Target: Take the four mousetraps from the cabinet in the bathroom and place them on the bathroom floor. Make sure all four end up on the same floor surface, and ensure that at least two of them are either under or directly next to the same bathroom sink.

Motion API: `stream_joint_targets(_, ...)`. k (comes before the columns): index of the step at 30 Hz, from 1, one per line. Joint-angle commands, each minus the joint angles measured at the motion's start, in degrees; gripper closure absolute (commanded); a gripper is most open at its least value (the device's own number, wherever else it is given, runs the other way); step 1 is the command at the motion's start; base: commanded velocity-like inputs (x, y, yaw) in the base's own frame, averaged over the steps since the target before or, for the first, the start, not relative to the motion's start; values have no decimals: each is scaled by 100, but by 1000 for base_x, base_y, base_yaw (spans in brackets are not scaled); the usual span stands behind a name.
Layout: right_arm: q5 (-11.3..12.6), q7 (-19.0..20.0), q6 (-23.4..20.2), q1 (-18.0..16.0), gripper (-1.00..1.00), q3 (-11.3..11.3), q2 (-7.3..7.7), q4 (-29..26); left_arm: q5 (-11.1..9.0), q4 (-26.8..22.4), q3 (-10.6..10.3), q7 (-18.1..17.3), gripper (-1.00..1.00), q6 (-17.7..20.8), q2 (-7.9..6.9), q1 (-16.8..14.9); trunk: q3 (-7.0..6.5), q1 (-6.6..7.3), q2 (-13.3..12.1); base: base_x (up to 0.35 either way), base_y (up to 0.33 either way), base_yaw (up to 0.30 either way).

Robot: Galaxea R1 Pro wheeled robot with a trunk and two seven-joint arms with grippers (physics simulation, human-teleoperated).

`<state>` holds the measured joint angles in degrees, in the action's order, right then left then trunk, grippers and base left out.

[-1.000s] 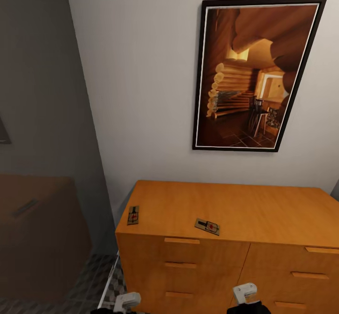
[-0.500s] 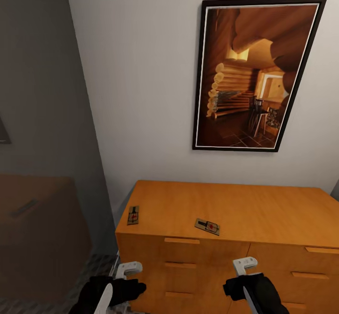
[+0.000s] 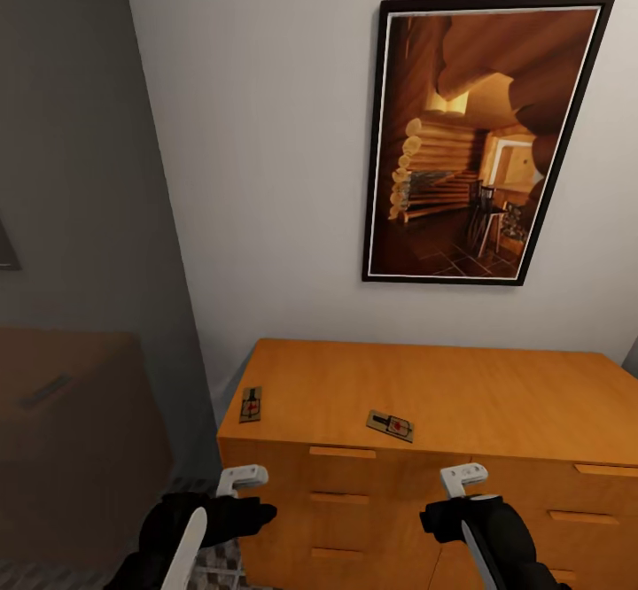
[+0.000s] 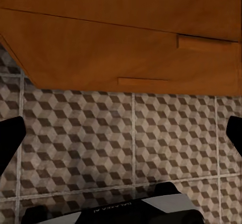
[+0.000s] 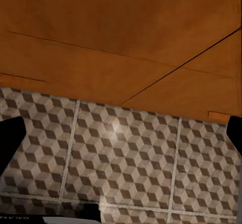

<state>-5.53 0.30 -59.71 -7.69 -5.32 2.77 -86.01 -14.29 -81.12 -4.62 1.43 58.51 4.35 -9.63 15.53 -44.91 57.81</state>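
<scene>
Mousetraps are what we came for, and we see two on the cabinet (image 3: pixel 425 395) top in the head view: one mousetrap (image 3: pixel 251 404) near the top's left front corner, a second mousetrap (image 3: pixel 391 425) close to the front edge near the frame's centre, well apart from the first. Our left gripper (image 3: pixel 241 478) sits at the lower left of that frame, in front of the upper drawer fronts, below the first trap; the right gripper (image 3: pixel 462 478) is at the lower centre-right, below and right of the second trap. In each wrist view our dark fingers stand at opposite edges of the picture, so both sets of jaws are spread wide with nothing between them. Beyond the fingers, both wrist views show the cabinet's drawer fronts and the bathroom floor (image 4: pixel 126 133) with its cube-patterned tiles and pale grout lines. Farther out in the head view, a dark-framed picture (image 3: pixel 483 138) of a log cabin hangs on the white wall (image 3: pixel 266 147) at upper right.
</scene>
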Motion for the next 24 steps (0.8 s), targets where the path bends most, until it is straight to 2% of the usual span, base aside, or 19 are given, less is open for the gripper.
stream_joint_targets(1,-35,4,-29,-5,-100,-10,5,-41,-23,-44,4,15,-100,38,2,-4,8,-1,5,0,0,0)
stream_joint_targets(4,-36,4,-29,-5,-100,-1,5,-120,-35,-142,10,13,-100,63,12,-4,8,-1,5,0,0,0)
stream_joint_targets(11,-38,-3,-29,3,-100,248,3,-302,-72,-560,13,-10,-100,102,40,-23,8,-1,5,0,0,0)
stream_joint_targets(15,-41,-3,-29,-61,-100,304,4,-334,-112,-614,13,-16,-100,117,40,-43,8,-1,5,0,0,0)
stream_joint_targets(20,-44,-4,-29,-487,-100,336,5,-348,-203,-636,14,-19,-100,130,45,-232,8,-1,5,0,0,0)
stream_joint_targets(24,-45,-5,-29,-918,-100,344,5,-347,-372,-580,14,-25,-100,133,53,-680,8,-1,5,0,0,0)
